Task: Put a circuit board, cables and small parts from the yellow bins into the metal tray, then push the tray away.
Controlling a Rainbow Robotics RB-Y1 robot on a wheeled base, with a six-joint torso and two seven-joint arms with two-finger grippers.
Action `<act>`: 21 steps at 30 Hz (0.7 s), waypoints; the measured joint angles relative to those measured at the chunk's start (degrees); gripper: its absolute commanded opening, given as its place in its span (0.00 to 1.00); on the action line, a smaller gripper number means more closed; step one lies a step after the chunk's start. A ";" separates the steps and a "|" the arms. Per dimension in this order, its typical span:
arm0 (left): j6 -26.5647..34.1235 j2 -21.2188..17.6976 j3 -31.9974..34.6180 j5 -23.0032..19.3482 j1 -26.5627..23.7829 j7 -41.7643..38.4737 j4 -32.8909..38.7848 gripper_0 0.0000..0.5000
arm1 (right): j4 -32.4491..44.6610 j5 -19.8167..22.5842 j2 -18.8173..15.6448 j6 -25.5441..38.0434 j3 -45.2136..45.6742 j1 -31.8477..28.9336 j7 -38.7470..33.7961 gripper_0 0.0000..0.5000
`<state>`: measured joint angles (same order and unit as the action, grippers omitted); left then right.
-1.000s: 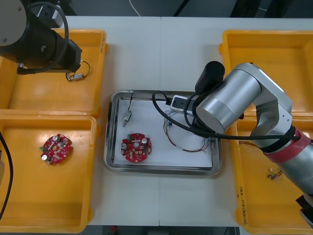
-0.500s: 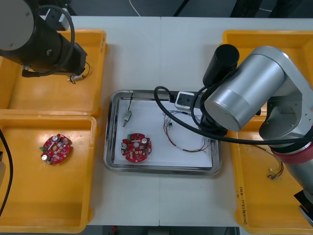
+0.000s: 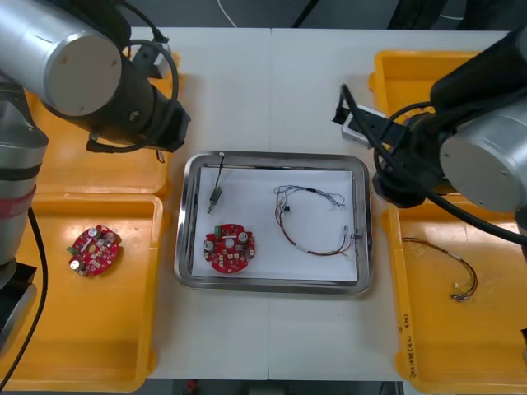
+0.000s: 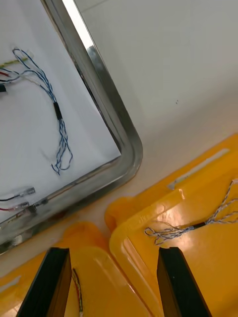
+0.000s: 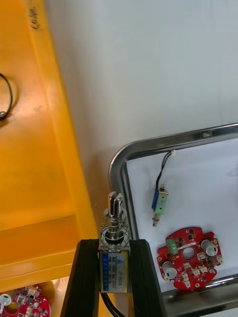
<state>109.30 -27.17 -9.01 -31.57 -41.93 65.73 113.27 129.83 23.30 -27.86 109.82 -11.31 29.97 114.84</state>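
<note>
Right hand [image 4: 113, 253] withdrawn from tray [image 3: 272, 285] to its 3 o'clock, held wide, empty; cables [image 4: 58, 116] left inside. Left hand [image 5: 113, 243] brought to tray's 10 o'clock, clamped on small metal part [image 5: 114, 225]. Part drop judged next.

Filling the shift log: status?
Left gripper shut on small metal part, beside tray. Right gripper open over right bins. Tray holds circuit board, cables, second part. No obstruction seen.
</note>
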 measured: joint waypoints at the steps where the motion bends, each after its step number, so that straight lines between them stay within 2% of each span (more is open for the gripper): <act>1: -0.13 0.33 -0.81 0.31 0.00 0.00 0.00 0.00 | 0.70 1.01 -0.74 0.00 1.40 -0.89 0.00 1.00; 7: -2.75 1.95 -6.11 0.99 0.00 -0.12 0.00 0.00 | 1.88 8.32 -4.53 0.01 11.84 -5.66 -0.02 1.00; 13: -4.77 3.28 -11.08 2.45 0.01 -0.89 -0.67 0.00 | 1.91 14.03 -5.95 0.01 23.18 -9.94 -0.17 1.00; 21: -10.58 5.11 -15.50 4.69 0.02 -1.07 -6.79 0.00 | 1.94 14.65 -6.01 0.01 32.49 -15.23 -1.81 1.00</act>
<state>98.72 -22.06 -24.51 -26.88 -41.91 64.66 106.48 131.77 37.95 -33.87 109.83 21.18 14.74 113.03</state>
